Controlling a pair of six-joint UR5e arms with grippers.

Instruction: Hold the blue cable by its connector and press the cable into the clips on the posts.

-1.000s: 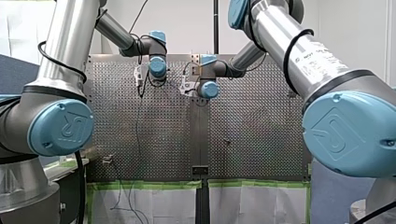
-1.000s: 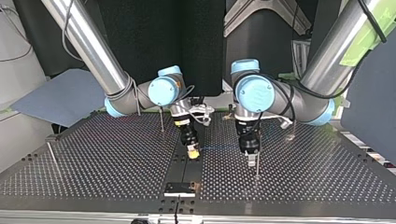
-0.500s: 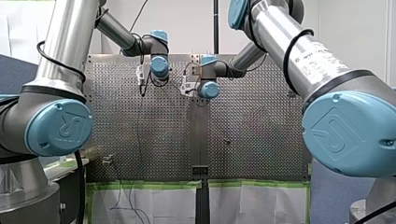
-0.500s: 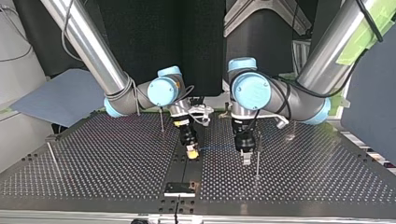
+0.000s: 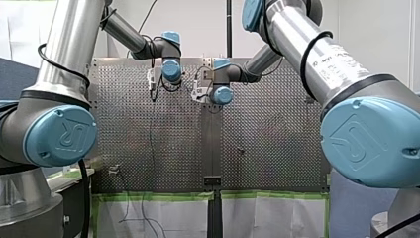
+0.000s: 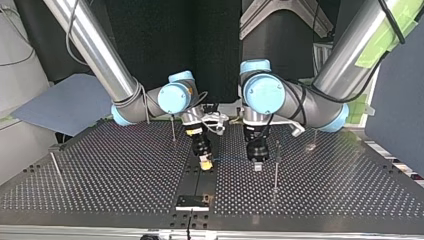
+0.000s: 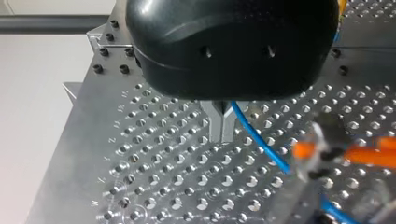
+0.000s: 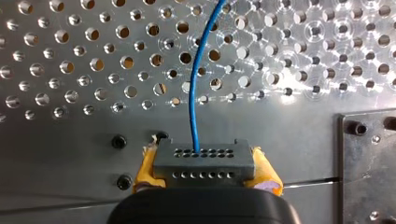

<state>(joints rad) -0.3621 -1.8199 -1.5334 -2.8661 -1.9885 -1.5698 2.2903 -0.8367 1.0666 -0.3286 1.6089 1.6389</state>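
Blue cable leaves the grey connector, which my right pincer grasps firmly between its yellow pads, one pad on each end of the block. In the right wrist view the cable runs straight ahead from the connector over the perforated surface. The top view shows this pincer low over the dark strip that crosses the middle of the surface, about halfway between the side edges. From there the cable stretches level above the surface to my left pincer, which points down just beside it. In the left wrist view the metal fingers are clenched against each other. The cable comes out right beside them, and I cannot tell whether it is pinched. It then passes on toward a blurred orange clip. In the top view a thin upright post stands near the left pincer, on the side away from the connector.
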